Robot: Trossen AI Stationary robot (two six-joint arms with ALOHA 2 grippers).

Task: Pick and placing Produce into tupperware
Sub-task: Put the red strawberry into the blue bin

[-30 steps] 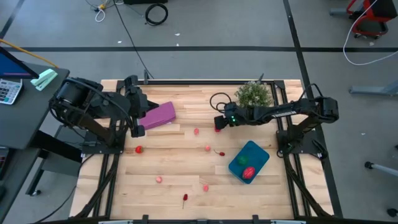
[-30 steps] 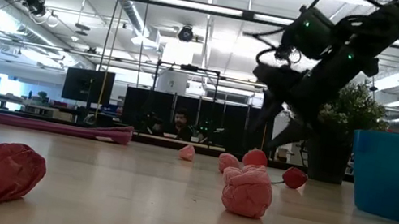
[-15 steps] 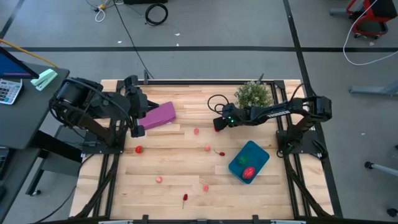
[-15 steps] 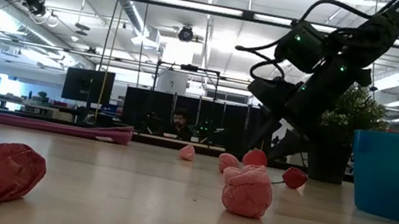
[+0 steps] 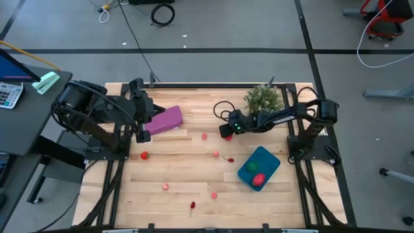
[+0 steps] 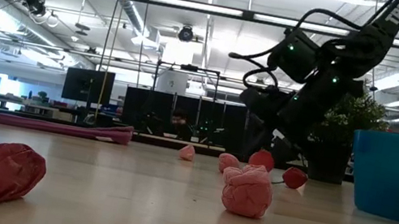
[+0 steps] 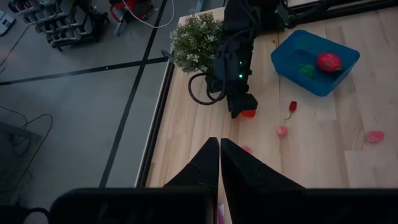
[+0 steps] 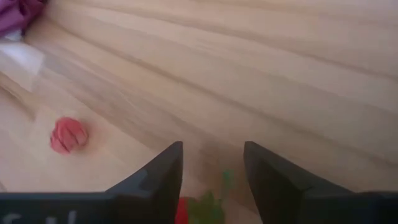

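No brand name or label can be read anywhere; the clearest lettering is on the right arm's forearm at the top edge of the low view, and it is cut off.

The right arm reaches from its base at the table's right side across toward the middle, its forearm sloping steeply down and a green light glowing near the wrist. The right gripper tips down onto the wooden table beside the potted plant. Its fingers stand spread apart with a red, green-topped toy fruit between them; whether they touch it cannot be told.

The left arm waits folded at the table's left edge, and the left gripper has its fingers pressed together, holding nothing, high above the flat purple object.

The blue container sits on the right half of the table, well apart from the right gripper, with a red piece and a green piece inside. Other small red and pink pieces lie scattered on the boards, among them a pink one near the right gripper and a red one by the left edge.
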